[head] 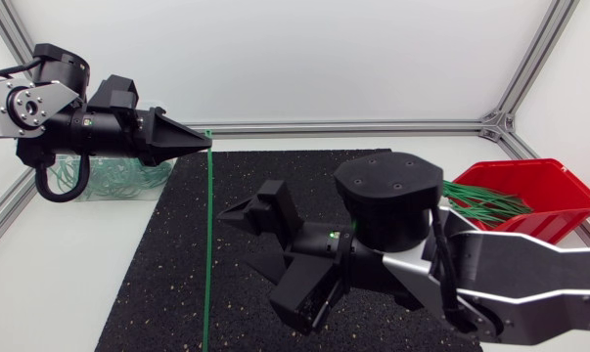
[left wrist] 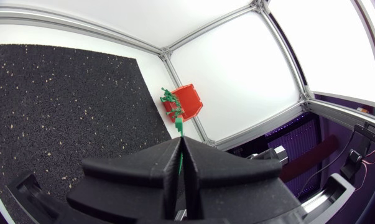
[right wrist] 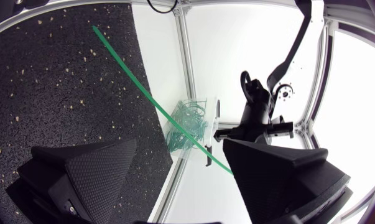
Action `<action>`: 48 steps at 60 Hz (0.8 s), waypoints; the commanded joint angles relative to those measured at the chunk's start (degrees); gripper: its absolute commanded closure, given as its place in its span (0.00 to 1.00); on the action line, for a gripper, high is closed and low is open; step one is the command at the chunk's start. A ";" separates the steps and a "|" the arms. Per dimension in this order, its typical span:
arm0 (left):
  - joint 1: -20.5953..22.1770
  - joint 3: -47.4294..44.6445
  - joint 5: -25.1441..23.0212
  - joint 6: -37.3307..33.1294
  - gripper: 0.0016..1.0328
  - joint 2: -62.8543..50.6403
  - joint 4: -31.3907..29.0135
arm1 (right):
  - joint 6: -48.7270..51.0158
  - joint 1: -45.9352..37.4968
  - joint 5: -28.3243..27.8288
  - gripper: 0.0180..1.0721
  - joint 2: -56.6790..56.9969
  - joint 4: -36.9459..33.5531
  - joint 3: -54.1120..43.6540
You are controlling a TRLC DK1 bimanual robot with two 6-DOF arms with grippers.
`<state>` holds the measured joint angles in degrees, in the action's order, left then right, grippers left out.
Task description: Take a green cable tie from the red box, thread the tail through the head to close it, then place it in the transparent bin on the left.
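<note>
Red box (head: 561,184): right of frame, on the white counter (head: 69,284); holds a bundle of loose green ties (head: 485,202).
Transparent bin (head: 150,182): left of frame, beside the mat, under the left arm; holds green loops (head: 109,182).
Cable tie (head: 207,244): 1 straight green strip, running from the left claw down to the lower frame edge.
Left claw (head: 203,140): upper left; pressed together, pinching the cable tie's upper end.
Right claw (head: 234,238): centre; spread, holding nothing, cable tie just left of its tips.
Surface: black speckled mat (head: 275,186) on the counter.
</note>
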<state>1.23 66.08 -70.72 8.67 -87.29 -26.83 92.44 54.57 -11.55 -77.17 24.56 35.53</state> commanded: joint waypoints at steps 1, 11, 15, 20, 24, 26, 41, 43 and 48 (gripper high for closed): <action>-0.36 1.94 -1.26 1.27 0.97 -1.57 -0.68 | 5.64 0.54 -1.37 0.04 -2.46 3.31 -3.71; 0.00 2.12 -1.26 1.27 0.97 -2.19 -0.68 | 9.60 1.60 -2.42 0.04 -6.77 9.46 -6.44; 0.17 2.12 -1.26 1.18 0.97 -2.54 -0.68 | 10.04 2.30 -2.34 0.04 -8.18 10.69 -6.52; 0.44 2.12 -1.35 1.18 0.97 -3.33 -0.68 | 10.74 3.09 -2.60 0.04 -9.67 12.97 -6.52; 0.52 2.12 -1.79 1.00 0.97 -4.03 -0.68 | 10.92 3.79 -3.30 0.04 -10.02 13.41 -6.52; 0.52 2.12 -1.79 0.91 0.97 -4.38 -0.68 | 11.00 4.15 -3.57 0.04 -10.29 13.85 -6.52; 1.05 2.29 -2.49 0.47 0.97 -5.44 -0.77 | 14.26 5.11 -9.63 0.04 -11.08 15.61 -7.58; 1.14 2.21 -2.49 0.47 0.97 -5.35 -0.77 | 14.61 5.02 -10.86 0.04 -11.08 15.87 -7.75; 1.23 2.03 -2.49 0.03 0.97 -5.26 -0.77 | 15.93 5.02 -12.71 0.08 -11.08 15.87 -7.93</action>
<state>2.07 66.72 -72.18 9.02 -92.01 -27.18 105.51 59.20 -22.87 -87.35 39.48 28.86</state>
